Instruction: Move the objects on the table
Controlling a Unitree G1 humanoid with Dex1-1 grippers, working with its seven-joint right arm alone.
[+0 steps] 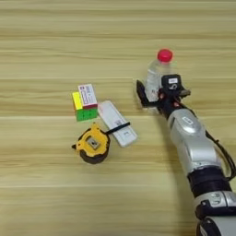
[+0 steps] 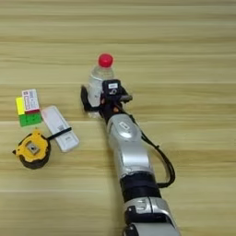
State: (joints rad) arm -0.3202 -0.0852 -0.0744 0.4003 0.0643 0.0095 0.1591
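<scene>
Landmark: clear plastic bottle with red cap (image 1: 157,73), standing upright on the light wooden plank table (image 1: 46,193)

Right gripper (image 1: 154,94), two black fingers on a silver forearm (image 1: 193,143), sits at the bottle's lower body. One black finger (image 1: 141,94) shows on the bottle's left side, the black block with the other on its right; the bottle stands between them. Jaws spread about the bottle's width; whether they press it cannot be told.

Left of and nearer than the bottle, grouped together:
- flat white oblong device (image 1: 117,123), lying diagonally, closest to the bottle
- colourful puzzle cube (image 1: 83,108) with a small white-red box (image 1: 87,95) on top, just left of the device
- yellow-black tape measure (image 1: 93,144), nearest the robot; its black strap (image 1: 119,128) lies across the device
</scene>
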